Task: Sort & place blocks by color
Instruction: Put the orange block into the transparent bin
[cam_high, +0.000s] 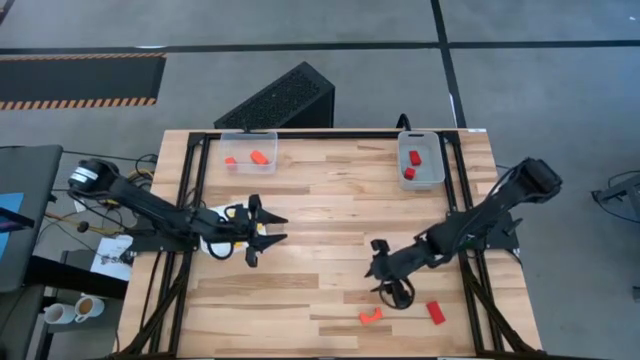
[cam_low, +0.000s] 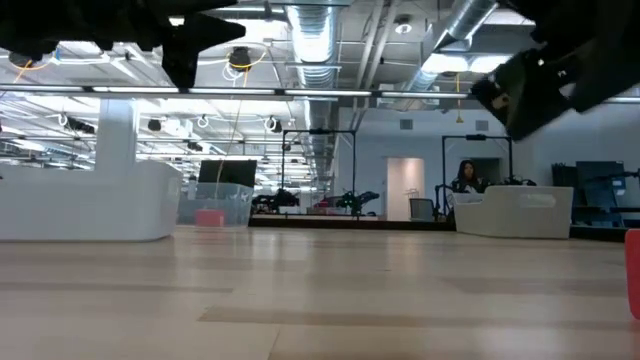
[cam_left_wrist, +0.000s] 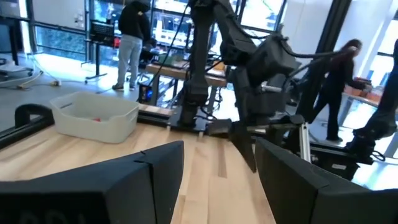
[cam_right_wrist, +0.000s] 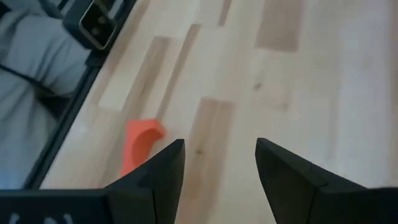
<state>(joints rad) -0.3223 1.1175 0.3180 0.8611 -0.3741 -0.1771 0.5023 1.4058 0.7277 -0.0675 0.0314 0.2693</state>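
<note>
The light wooden counter (cam_high: 330, 200) stands on a grey floor in a large workshop hall; in the left wrist view some people stand in the room behind it.

Nearest to the lower edge of the high view lie two loose blocks: an orange arch-shaped block (cam_high: 370, 316) and, to its right, a short red bar block (cam_high: 435, 312). The right tool (cam_high: 392, 291) hovers just above and a little to the right of the arch block, with its two dark fingers apart and nothing between them. In the right wrist view the same orange block (cam_right_wrist: 140, 144) shows just beside one finger, not between the two. I judge that the coming move needs a small shift toward the lower left of the high view, so that the fingers come around the block. The arch block's long axis runs roughly left to right, slightly tilted. The right arm is clearly the nearer one.

In the middle left of the high view waits the left tool (cam_high: 262, 230), its fingers also spread and empty.

Farther, at the upper edge, a clear plastic bin (cam_high: 249, 137) holds two red or orange blocks, and a second clear plastic bin (cam_high: 438, 166) at the upper right holds two red ones. Nothing stands between the right tool and the loose blocks.
</note>
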